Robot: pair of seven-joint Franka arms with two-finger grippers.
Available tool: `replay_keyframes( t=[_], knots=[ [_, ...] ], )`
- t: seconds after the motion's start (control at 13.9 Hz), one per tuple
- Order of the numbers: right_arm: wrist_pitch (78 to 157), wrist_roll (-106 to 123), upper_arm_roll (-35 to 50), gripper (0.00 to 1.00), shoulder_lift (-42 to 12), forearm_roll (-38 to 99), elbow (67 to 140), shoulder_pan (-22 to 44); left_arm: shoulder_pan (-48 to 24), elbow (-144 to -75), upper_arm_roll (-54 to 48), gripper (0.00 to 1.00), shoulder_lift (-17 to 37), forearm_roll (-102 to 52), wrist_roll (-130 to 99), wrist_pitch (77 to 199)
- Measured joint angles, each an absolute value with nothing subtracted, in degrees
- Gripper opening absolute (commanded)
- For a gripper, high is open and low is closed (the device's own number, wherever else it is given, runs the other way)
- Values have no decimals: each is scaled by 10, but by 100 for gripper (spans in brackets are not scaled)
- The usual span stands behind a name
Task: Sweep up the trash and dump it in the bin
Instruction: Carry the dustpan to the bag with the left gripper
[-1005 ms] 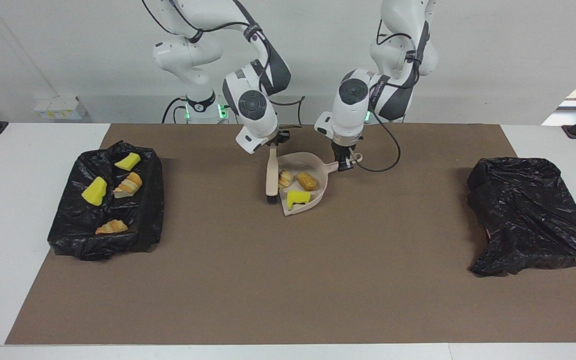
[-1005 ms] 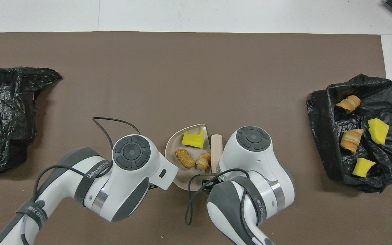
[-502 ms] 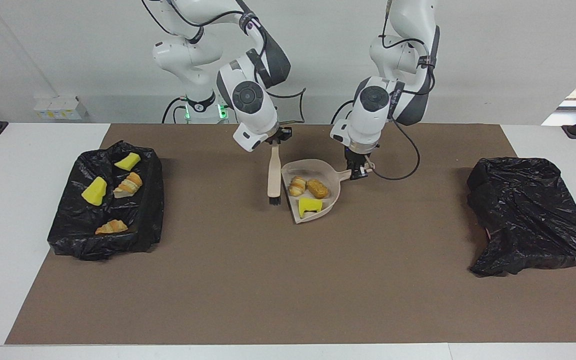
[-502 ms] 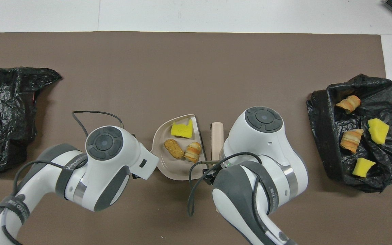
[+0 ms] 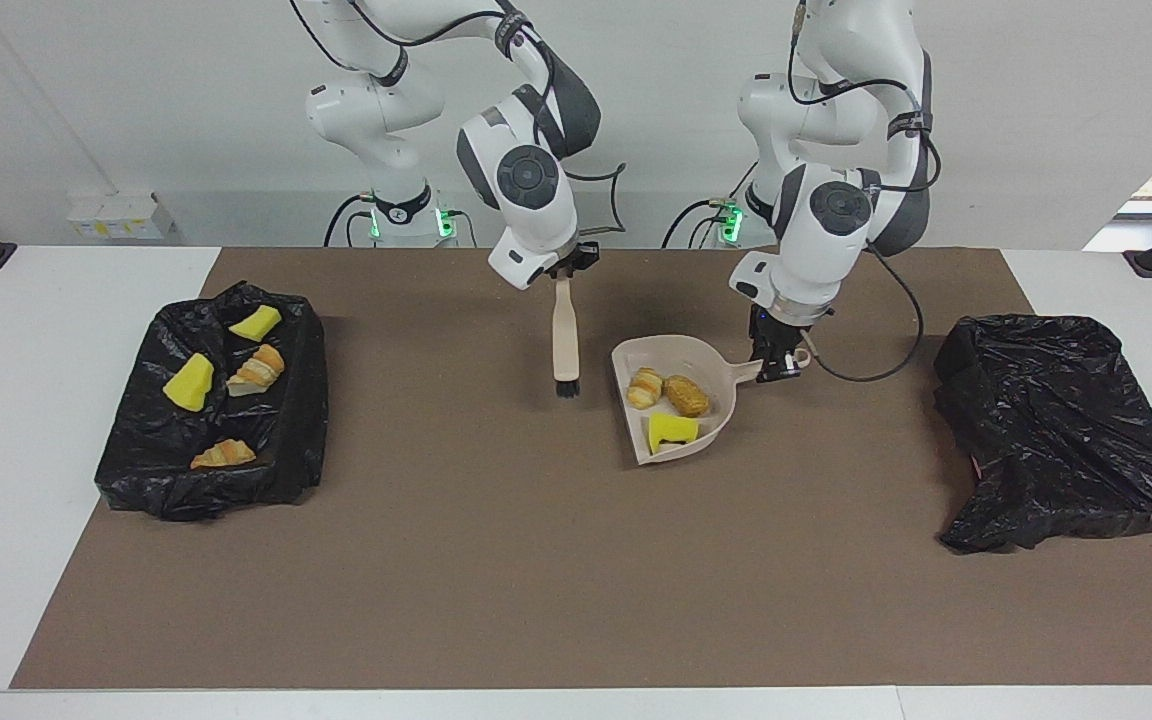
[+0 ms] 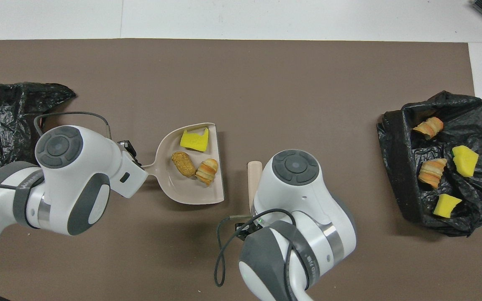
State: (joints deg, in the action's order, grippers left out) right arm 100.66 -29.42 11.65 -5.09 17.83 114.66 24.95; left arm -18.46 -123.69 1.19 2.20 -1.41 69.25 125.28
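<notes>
Facing view
Left gripper [image 5: 777, 368]: pinched on the handle of the dustpan [image 5: 714, 362], over the brown mat [image 5: 536, 560].
Dustpan: lifted, mouth tilted toward the right arm's end of the table.
Trash in dustpan: yellow wedge [image 5: 671, 431] by the open lip, brown bun [image 5: 686, 395] and striped pastry [image 5: 645, 387] side by side above it.
Right gripper [image 5: 566, 271]: closed on the top of the brush [image 5: 566, 340]; brush hangs upright, dark bristles down, beside the dustpan's mouth but apart from it.
Loaded bin [image 5: 286, 440]: black-lined, at the right arm's end; holds two yellow wedges [image 5: 188, 383] and two pastries [image 5: 256, 368].
Other bag [image 5: 1056, 430]: black, crumpled, at the left arm's end.

Overhead view
Left gripper: hidden under its wrist; handle of the dustpan [image 6: 170, 190] runs in beneath it.
Trash in dustpan: yellow wedge [image 6: 194, 139], brown bun [image 6: 183, 163], striped pastry [image 6: 207, 171].
Brush [image 6: 253, 177]: only the pale handle shows beside the right arm's wrist; right gripper covered.
Loaded bin [image 6: 398, 184]: two wedges [image 6: 465, 160] and two pastries [image 6: 432, 172] inside.
Other bag [image 6: 2, 125]: at the left arm's end.
</notes>
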Motion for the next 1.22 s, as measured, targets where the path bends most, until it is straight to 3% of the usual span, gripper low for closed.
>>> replay_keyframes(
  t=[0.29,0.79,0.93,1.22],
  knots=[
    [1082,-410,118,0,-53,176,1180,330,-109,-1143,14,0,59,-14,775,1179],
    [1158,-421,120,0,-54,176,1238,401,24,-1017,18,0,87,-7,873,1059],
    [1158,-417,120,24,-54,176,1240,402,70,-990,20,0,87,5,920,1034],
    [1158,-414,116,44,-54,188,1243,396,171,-968,22,0,89,41,1015,1026]
  ],
)
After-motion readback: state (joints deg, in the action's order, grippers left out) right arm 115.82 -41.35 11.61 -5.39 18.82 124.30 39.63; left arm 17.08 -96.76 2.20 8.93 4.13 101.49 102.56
